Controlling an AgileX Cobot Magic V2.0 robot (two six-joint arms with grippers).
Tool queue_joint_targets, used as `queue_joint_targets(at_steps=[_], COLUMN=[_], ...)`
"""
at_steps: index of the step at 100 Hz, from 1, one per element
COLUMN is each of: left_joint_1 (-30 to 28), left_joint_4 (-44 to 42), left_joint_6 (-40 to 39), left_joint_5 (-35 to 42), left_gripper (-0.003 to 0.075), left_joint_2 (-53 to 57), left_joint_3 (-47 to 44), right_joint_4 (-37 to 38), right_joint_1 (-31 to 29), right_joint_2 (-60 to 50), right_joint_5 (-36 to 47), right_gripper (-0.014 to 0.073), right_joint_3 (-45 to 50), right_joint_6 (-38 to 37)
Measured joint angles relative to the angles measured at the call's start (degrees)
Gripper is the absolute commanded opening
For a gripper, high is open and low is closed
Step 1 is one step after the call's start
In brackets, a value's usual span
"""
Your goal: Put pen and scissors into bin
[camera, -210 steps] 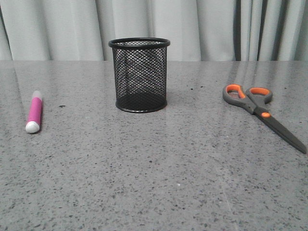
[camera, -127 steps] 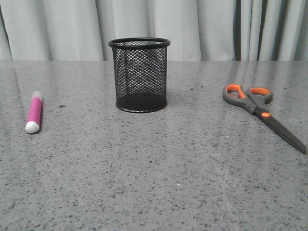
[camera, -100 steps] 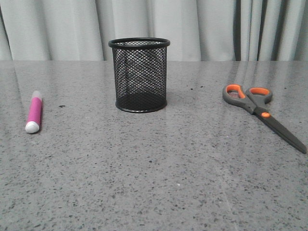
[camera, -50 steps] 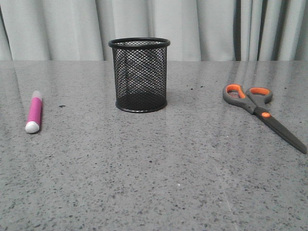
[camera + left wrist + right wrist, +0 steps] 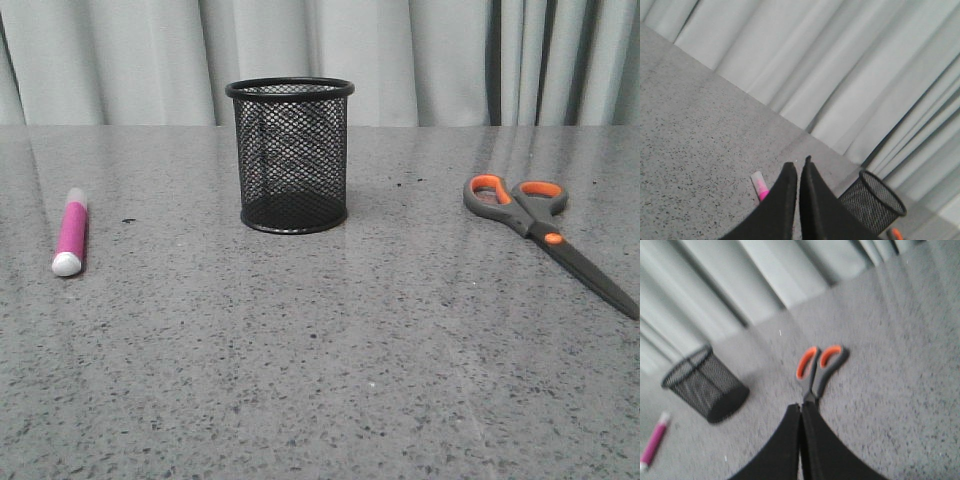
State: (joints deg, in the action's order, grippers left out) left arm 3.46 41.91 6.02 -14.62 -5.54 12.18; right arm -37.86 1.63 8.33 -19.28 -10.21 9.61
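Risk lay mostly in the first grab, since nothing had been lifted yet. From the front, the bin (image 5: 290,155) stood upright on the counter (image 5: 330,370), with the pen (image 5: 71,232) lying flat well apart from it at about 8 o'clock and the scissors (image 5: 545,235) lying flat well apart at about 3 o'clock, handles toward the curtain (image 5: 420,55), blades pointing toward 5 o'clock.

My left pincer (image 5: 798,167) was pressed together and empty, hanging above the counter with the pen just past its tips. My right pincer (image 5: 801,407) was likewise pressed together and empty, lined up with the scissors' handles.

As I judged it, coming down on either thing without first spreading would only have shoved it across the smooth stone. The pen was round, so a glancing touch could have rolled it off toward the counter's edge. The scissors lay thin and flat; a shallow pinch on the blades could have slipped, or the blades could have swung apart when lifted. The bin looked light, and a long tool dropped against its rim might have tipped it over.
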Motion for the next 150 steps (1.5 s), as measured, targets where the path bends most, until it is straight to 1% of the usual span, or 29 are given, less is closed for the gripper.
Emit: queue_joint_targets(at_steps=[12, 19, 30, 43, 48, 53, 57, 60, 65, 69, 72, 77, 82, 97, 114, 119, 137, 142, 150], left_joint_1=[0.00, 0.00, 0.00, 0.00, 0.00, 0.00, 0.00, 0.00, 0.00, 0.00, 0.00, 0.00, 0.00, 0.41, 3.65, 5.04, 9.38, 10.49, 12.34], left_joint_4=[-7.76, -10.63, -12.29, -12.69, -12.69, -12.69, -12.69, -12.69, -12.42, -11.65, -11.03, -9.45, -7.85, -4.03, -4.57, -5.99, -11.71, -14.41, -21.02], left_joint_6=[0.00, 0.00, 1.27, 4.30, 4.92, 5.33, 5.70, 6.28, 7.37, 7.86, 8.31, 9.19, 10.41, 13.95, 14.77, 14.75, 13.52, 11.64, 6.55], left_joint_5=[-9.30, -14.94, -22.43, -28.05, -29.20, -29.76, -30.03, -30.29, -30.81, -31.06, -31.03, -31.31, -31.61, -32.61, -32.69, -32.69, -33.96, -34.34, -35.86], left_gripper=[-0.0020, -0.0020, -0.0020, -0.0019, -0.0016, 0.0003, 0.0045, 0.0084, 0.0179, 0.0241, 0.0299, 0.0365, 0.0403, 0.0398, 0.0326, 0.0315, 0.0316, 0.0316, 0.0316], left_joint_2=[-9.07, -14.84, -23.39, -31.12, -33.65, -35.92, -37.75, -38.92, -41.16, -42.56, -43.97, -45.95, -47.82, -52.76, -58.67, -60.55, -68.17, -70.54, -73.47], left_joint_3=[7.89, 12.41, 18.51, 23.41, 25.13, 26.39, 27.23, 28.04, 29.02, 29.61, 30.09, 30.51, 31.00, 32.51, 35.63, 36.67, 41.27, 42.79, 45.34], right_joint_4=[4.70, 6.66, 8.31, 8.71, 8.71, 8.82, 8.82, 8.82, 8.82, 8.82, 8.82, 8.82, 8.82, 8.82, 8.82, 8.82, 8.82, 8.82, 8.82], right_joint_1=[0.00, 0.00, 0.00, 0.00, 0.00, 0.00, 0.00, 0.00, 0.00, 0.00, 0.00, 0.00, 0.00, 0.00, 0.00, 0.00, 0.00, 0.00, 0.00], right_joint_2=[10.81, 17.15, 25.51, 32.22, 33.81, 34.98, 35.73, 36.06, 36.39, 36.44, 36.44, 36.44, 36.44, 36.44, 36.44, 36.44, 36.52, 36.52, 36.52], right_joint_5=[-7.20, -11.51, -17.00, -20.25, -20.73, -21.12, -21.26, -21.49, -21.76, -21.73, -21.88, -22.02, -22.24, -22.26, -22.36, -22.36, -22.36, -22.36, -22.36], right_gripper=[-0.0044, -0.0044, -0.0044, -0.0041, -0.0017, 0.0057, 0.0125, 0.0200, 0.0301, 0.0360, 0.0379, 0.0378, 0.0370, 0.0362, 0.0362, 0.0362, 0.0362, 0.0362, 0.0362], right_joint_3=[-7.17, -11.92, -18.72, -24.12, -25.53, -26.67, -27.40, -27.73, -28.18, -28.39, -28.33, -28.42, -28.42, -28.42, -28.42, -28.42, -28.42, -28.42, -28.42], right_joint_6=[0.00, 0.00, 1.81, 3.58, 4.08, 4.30, 4.61, 4.71, 4.81, 4.92, 4.89, 4.94, 4.94, 5.03, 5.08, 5.08, 5.27, 5.30, 5.56])
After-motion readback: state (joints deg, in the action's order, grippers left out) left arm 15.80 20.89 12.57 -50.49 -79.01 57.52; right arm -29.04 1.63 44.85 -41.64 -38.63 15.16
